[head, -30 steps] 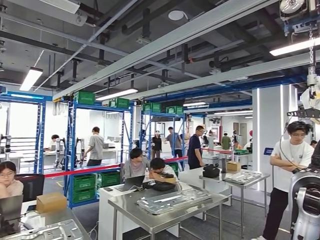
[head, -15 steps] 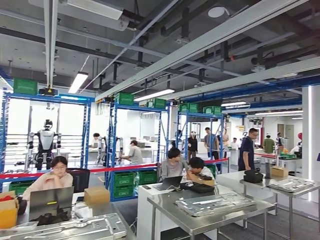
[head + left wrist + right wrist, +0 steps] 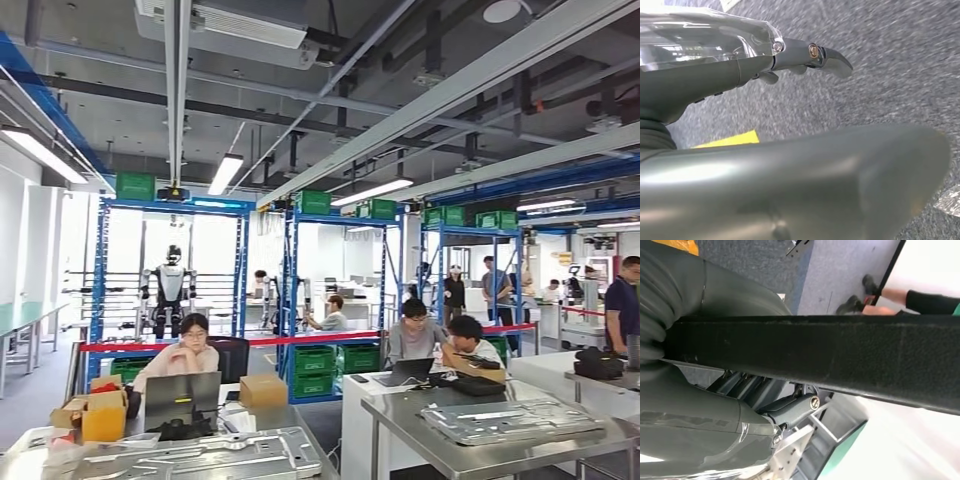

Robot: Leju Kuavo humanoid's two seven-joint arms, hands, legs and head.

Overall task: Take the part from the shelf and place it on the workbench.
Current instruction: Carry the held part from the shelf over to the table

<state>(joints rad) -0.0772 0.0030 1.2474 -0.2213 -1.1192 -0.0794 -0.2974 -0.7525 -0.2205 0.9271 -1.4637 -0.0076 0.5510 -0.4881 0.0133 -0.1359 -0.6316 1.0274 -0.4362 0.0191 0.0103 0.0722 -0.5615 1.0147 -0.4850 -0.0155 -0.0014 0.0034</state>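
Ahead, steel workbench (image 3: 483, 452) among blue shelving racks (image 3: 170, 270); left hand (image 3: 802, 52) empty, fingers apart; right hand gripping a long dark part.

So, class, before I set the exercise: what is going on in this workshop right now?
The robot's right hand grips a long dark part between thumb and fingers. Its left hand hangs open above the grey floor. Ahead stands a steel workbench with a metal panel on it; the part is not yet set down.
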